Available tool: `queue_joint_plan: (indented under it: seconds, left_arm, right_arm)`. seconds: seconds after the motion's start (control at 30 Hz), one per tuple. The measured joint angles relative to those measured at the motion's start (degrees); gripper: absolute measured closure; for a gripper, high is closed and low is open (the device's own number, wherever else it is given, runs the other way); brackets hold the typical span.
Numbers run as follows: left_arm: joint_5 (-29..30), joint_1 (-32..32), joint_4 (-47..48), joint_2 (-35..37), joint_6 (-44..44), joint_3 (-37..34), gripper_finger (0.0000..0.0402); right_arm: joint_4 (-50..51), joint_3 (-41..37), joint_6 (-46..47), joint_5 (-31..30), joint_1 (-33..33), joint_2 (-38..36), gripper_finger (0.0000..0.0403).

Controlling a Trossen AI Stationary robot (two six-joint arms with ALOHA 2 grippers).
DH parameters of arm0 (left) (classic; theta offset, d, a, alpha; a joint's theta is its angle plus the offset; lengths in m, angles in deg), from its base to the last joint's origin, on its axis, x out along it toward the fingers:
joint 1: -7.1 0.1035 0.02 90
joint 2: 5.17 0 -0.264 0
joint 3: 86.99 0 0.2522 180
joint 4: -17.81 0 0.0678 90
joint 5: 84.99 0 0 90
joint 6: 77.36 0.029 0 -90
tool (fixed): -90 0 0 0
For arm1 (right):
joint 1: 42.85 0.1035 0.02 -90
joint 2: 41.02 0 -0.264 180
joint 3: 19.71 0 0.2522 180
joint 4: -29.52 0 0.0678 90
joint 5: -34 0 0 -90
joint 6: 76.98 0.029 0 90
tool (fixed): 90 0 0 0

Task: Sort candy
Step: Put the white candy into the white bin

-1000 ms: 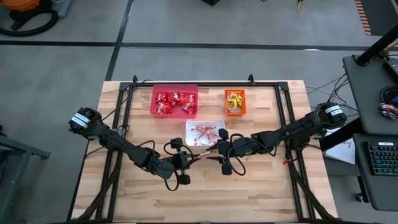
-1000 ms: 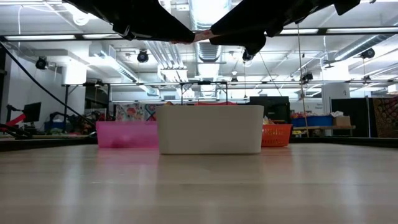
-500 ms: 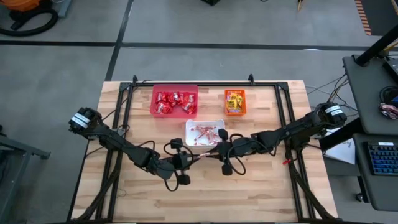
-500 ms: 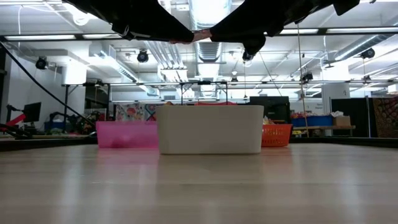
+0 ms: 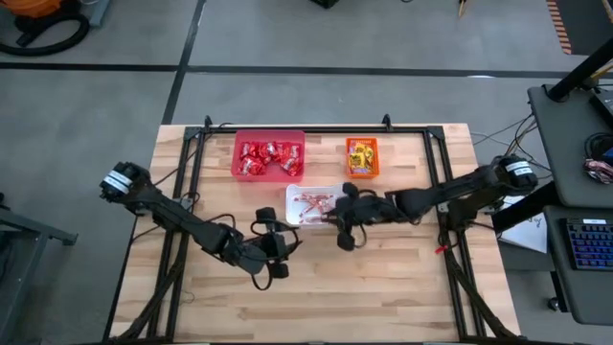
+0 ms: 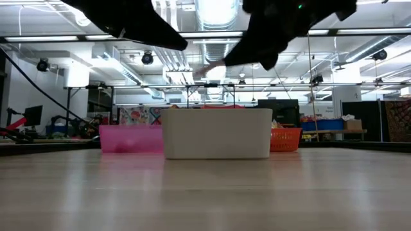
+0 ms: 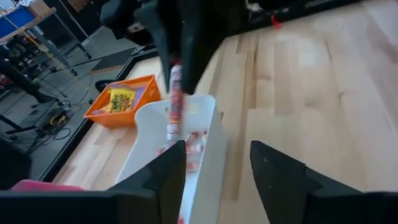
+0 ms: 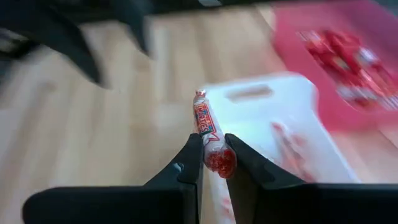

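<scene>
Here, reading across the table from left to right:

Left gripper [image 5: 280, 251]: hanging over bare wood short of the bins, its jaws standing apart and grasping nothing, as the left wrist view shows.

Pink-red bin [image 5: 269, 155]: sitting at the far left of the three and holding the shiny red packets [image 5: 270, 158].

White bin [image 5: 315, 205]: sitting in the middle, nearer the arms than the other two, and holding the thin red-and-white sticks [image 5: 316, 204] already sorted.

Held stick [image 8: 208, 133]: being pinched near one end, with most of its length sticking out past the fingertips and hanging over the white bin's near rim.

Right gripper [image 5: 343, 213]: clenching on that stick at the right-hand edge of the white bin.

Orange bin [image 5: 362, 157]: sitting at the far right and holding the yellow-orange packets [image 5: 361, 155].

Step in hand (judgement): dropping the stick among its own kind.

Doing it well (judgement): carrying the whole stick past the rim before letting go, since the free end could catch the wall and tip out; lowering it close to the pile, then opening the jaws fully; keeping the left arm clear.
</scene>
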Motion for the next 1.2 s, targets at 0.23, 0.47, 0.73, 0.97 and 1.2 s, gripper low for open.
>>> queue_joint_plan:
  seconds: [0.23,0.47,0.73,0.97,1.2]
  left_arm:
    - [0.0,0.0,5.0,7.4,1.5,-2.8,0.0238]
    - [-1.6,0.8,5.0,19.7,3.5,-11.6,0.0263]
    - [-11.9,3.7,0.1,33.7,9.1,-19.6,0.0298]
    - [-13.7,5.2,-3.7,41.8,11.1,-23.7,0.0323]
    - [-13.0,5.3,-3.6,44.7,9.9,-24.7,0.0325]
  right_arm:
    - [15.3,6.4,0.7,-0.5,-7.6,2.6,0.0361]
    - [22.1,12.7,-4.7,0.8,-13.0,8.2,0.0360]
    - [28.2,21.0,-11.9,1.6,-15.8,17.1,0.0360]
    - [28.3,25.4,-15.9,4.8,-15.8,21.9,0.0360]
    - [28.1,25.8,-14.6,7.4,-15.5,23.1,0.0325]
